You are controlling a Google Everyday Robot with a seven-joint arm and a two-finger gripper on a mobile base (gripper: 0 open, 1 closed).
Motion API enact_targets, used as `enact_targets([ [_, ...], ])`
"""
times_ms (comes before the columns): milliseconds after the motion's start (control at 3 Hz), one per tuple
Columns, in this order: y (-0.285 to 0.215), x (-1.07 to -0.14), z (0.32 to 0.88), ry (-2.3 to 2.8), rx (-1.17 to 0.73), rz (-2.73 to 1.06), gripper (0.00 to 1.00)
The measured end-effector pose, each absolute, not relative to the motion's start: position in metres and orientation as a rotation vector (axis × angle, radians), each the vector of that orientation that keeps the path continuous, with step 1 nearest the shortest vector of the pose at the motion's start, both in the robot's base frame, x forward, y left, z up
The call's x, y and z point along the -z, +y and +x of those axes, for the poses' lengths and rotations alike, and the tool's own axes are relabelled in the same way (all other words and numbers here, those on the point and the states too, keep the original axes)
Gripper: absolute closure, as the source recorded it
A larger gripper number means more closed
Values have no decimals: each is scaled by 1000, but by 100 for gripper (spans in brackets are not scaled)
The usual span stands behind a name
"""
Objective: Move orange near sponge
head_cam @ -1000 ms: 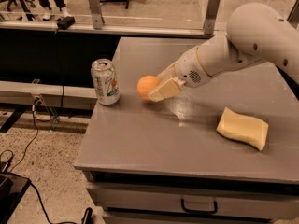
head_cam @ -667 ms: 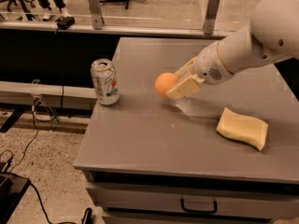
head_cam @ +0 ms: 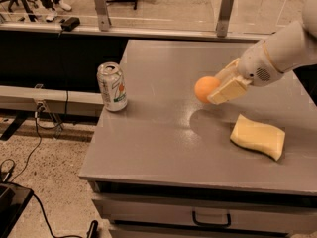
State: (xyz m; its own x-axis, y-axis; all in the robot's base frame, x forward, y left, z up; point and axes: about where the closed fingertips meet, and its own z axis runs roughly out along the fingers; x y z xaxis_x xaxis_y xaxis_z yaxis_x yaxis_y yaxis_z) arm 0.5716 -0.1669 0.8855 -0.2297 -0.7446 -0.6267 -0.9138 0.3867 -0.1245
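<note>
The gripper clasps the orange in its fingers over the surface; the sponge lies near, lower right of them.

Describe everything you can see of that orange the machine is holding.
The orange is a small round fruit with smooth, matte skin, whole as far as shows. The end effector grips it between pale blocky fingers, holding it above the grey table, where its shadow falls. It hangs up and left of the sponge, not touching it.

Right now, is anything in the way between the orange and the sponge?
No. The gripper holds the orange, and only bare table lies between it and the sponge. The soda can stands off the path.
</note>
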Motion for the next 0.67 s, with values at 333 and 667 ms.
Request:
enact_targets([
  [333, -190, -885, 563, 2055, -365, -1449, 99],
  [667, -203, -882, 551, 2071, -370, -1494, 81],
])
